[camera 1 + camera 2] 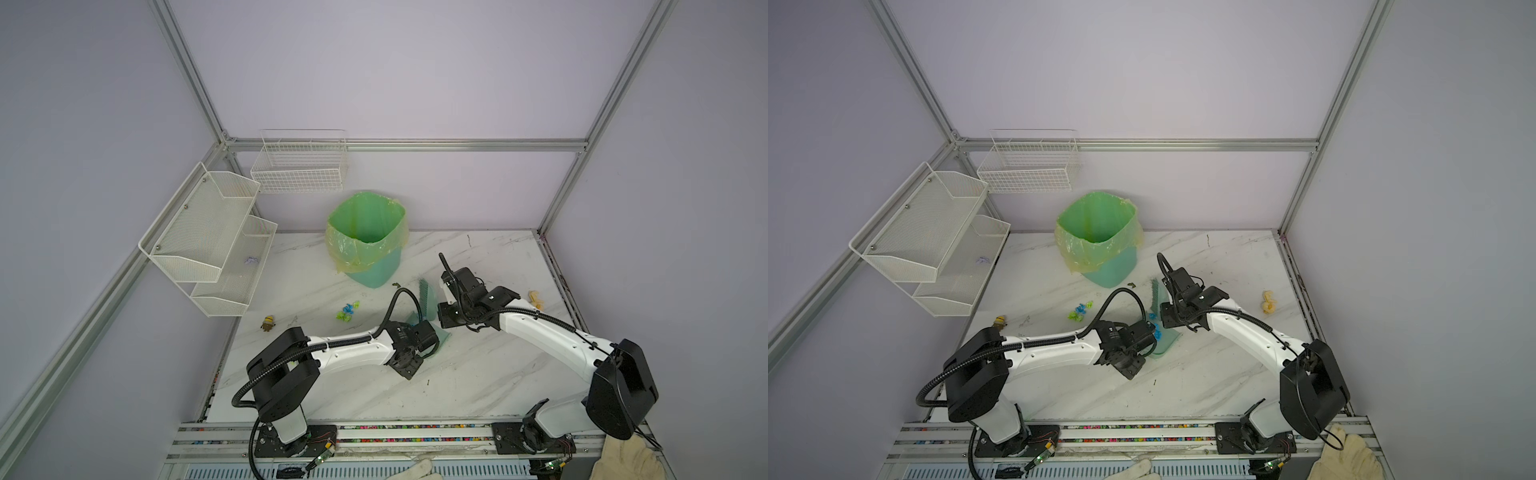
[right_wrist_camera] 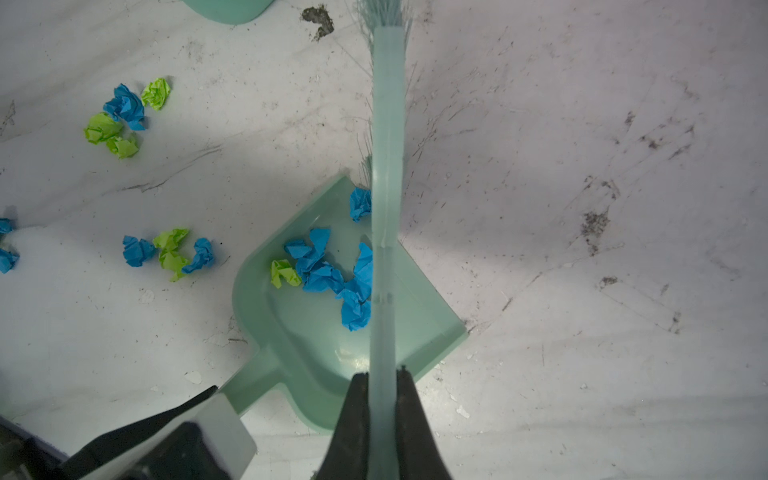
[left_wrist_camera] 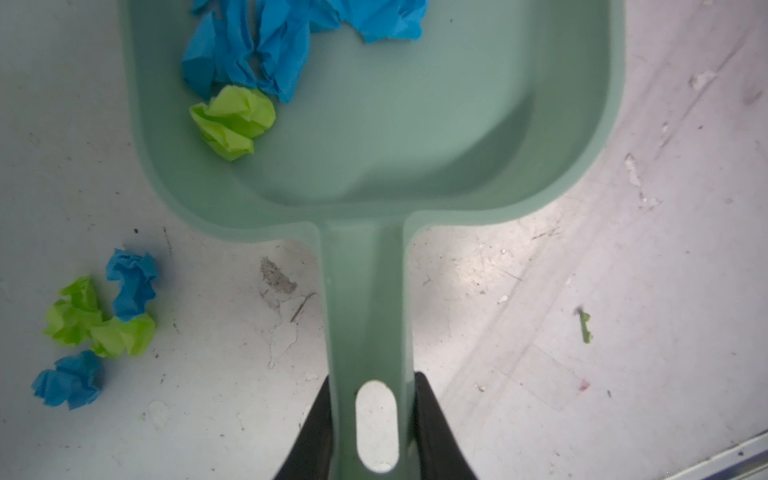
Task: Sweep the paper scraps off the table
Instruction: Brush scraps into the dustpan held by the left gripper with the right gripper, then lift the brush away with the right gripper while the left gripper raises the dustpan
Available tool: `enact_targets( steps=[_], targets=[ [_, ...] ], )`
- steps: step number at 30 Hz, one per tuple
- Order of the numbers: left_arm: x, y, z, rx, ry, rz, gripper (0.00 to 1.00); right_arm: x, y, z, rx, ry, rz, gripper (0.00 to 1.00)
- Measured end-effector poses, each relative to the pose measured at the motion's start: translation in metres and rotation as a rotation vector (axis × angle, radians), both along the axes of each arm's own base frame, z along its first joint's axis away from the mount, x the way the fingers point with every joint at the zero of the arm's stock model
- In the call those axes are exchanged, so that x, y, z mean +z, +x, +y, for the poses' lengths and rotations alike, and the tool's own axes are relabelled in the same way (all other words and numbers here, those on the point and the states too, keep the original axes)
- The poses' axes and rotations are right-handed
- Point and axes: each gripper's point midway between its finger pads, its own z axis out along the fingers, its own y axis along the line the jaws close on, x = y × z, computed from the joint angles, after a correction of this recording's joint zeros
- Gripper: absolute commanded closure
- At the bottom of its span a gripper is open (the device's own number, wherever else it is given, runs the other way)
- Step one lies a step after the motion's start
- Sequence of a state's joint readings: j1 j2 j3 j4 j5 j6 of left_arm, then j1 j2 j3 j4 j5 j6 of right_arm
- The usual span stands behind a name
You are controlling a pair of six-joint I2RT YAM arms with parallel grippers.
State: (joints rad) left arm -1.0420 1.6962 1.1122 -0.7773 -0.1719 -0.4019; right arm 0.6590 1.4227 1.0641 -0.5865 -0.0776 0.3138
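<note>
L claw [image 3: 374,378] clamped on dustpan [image 3: 415,124] handle w/ paper scraps [image 3: 232,120] inside; R claw [image 2: 384,374] clamped on brush [image 2: 386,124].

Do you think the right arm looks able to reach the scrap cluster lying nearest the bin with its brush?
Likely yes: the right end effector holds the brush near that cluster, only bare table between; the left arm's cable arches close by.

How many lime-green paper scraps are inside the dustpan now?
1. The lime-green scrap lies in the dustpan beside the blue scraps; the brush may hide more.
</note>
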Motion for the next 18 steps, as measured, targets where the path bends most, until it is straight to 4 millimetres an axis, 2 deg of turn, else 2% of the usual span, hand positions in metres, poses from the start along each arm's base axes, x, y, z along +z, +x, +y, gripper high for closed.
enact_targets(
  steps=[10, 13, 18],
  targets=[
    [0.000, 0.001, 0.000, 0.001, 0.008, -0.002, 1.00, -0.002, -0.041, 0.005, 0.054, 0.102, 0.068, 1.00],
    [0.000, 0.001, 0.000, 0.002, 0.009, -0.003, 1.00, 0.008, -0.052, 0.004, 0.063, 0.147, 0.065, 1.00],
    [0.001, 0.003, -0.002, 0.010, 0.007, -0.002, 1.00, 0.041, -0.058, -0.006, 0.028, 0.203, -0.010, 1.00]
  ],
)
